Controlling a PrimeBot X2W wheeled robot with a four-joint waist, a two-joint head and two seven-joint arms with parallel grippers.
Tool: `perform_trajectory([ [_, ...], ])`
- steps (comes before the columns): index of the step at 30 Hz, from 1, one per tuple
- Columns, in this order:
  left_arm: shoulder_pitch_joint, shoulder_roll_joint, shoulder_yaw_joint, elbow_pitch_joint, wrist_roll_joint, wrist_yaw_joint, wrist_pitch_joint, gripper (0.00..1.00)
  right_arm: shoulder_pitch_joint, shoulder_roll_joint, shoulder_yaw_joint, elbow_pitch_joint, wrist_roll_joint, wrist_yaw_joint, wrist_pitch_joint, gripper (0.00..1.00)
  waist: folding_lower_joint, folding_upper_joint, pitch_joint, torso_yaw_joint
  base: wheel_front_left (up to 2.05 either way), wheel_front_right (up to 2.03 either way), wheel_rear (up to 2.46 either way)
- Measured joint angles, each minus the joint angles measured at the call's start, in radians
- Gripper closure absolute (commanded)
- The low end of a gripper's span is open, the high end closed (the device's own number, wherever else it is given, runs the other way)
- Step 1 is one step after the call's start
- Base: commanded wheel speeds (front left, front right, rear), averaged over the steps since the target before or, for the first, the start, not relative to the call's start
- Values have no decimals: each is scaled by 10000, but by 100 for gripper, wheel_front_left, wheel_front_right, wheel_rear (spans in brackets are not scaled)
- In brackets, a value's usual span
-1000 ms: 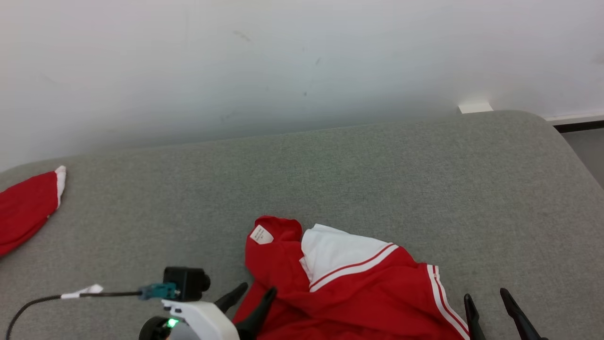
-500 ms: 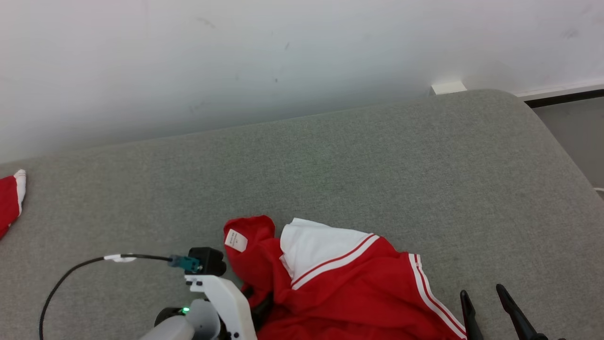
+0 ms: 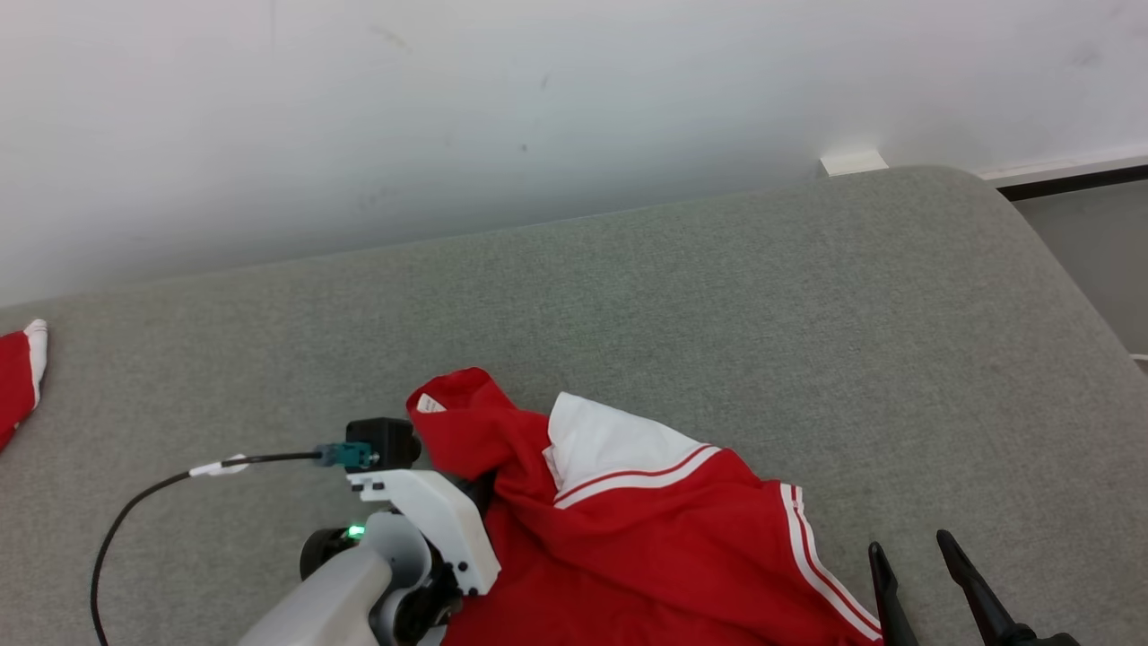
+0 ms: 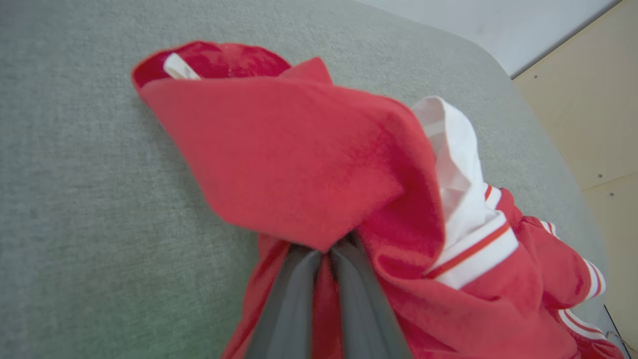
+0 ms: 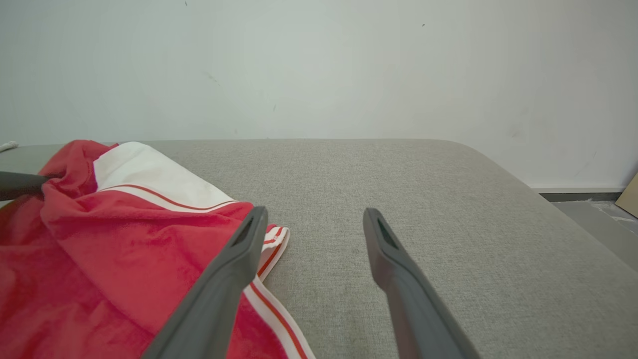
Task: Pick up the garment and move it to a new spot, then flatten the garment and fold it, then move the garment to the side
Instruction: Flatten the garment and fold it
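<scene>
Seeing red garment (image 3: 646,538) heaped on the grey cushion (image 3: 717,296), at the cushion's near edge, roughly mid-width. Crumpled, not flat; runs off the bottom of the head view.

Got left gripper (image 4: 325,254) pinched tight on a red fold at the heap's end nearer the cushion's left side. Shows 2 dark fingers (image 4: 291,299) almost together with a strip of fabric between, tips buried under the fold. Holds that fold up in a peak off the cushion, with white label (image 3: 429,404) at the top. Going toward the cushion's right from the peak: white panel (image 3: 610,444) with 1 red stripe, then hem (image 3: 812,547) with 2 white stripes.

Got right gripper (image 5: 315,214) spread wide, holding nothing, low over bare cushion just right of the hem. Overlaps the hem with 1 finger (image 5: 224,279) in the right wrist view; can't tell contact.

Also seeing on the cushion's far-left side: 2nd red cloth (image 3: 16,377) with white edge, well apart from the garment. Over the cushion's near-left part: black cable (image 3: 134,511) running to the wrist camera (image 3: 386,441). Behind the cushion's far edge: pale wall (image 3: 538,135), small white block (image 3: 852,163) by the far-right corner.
</scene>
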Motion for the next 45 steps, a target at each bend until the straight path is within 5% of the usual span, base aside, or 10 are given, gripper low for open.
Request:
perform_trajectory([
  [8,-389,-203,378,644,4,-190,-1078,100,4,2,-12,15,0,0,0,0,0,0,-121,179,0,0,0],
  [16,-988,-12,1281,1195,-2,301,-2255,100,58,2,65,48,-15,0,0,0,0,0,-307,392,0,0,0],
  [25,-1164,240,2920,1338,1078,1662,-2577,100,79,-96,163,100,-44,0,0,0,0,0,-445,503,0,0,0],
  [26,-998,165,2959,1453,1152,1653,-2577,89,78,-100,209,130,-44,0,0,0,-1,0,-466,487,0,0,0],
  [27,-768,77,2897,1620,1210,1586,-2577,33,76,-105,261,163,-42,0,0,0,-1,0,-484,461,0,0,0],
  [28,-541,-13,2807,1755,1337,1584,-2575,0,71,-111,290,190,-42,0,0,0,0,0,-499,428,0,0,0],
  [37,798,305,2794,1302,2096,1360,-2575,0,267,-119,94,151,-29,0,0,0,-1,0,-732,80,0,0,0],
  [45,1558,201,1739,-1498,2717,1498,-1967,0,468,-115,-38,27,-29,0,0,0,-1,0,-801,-7,0,0,0],
])
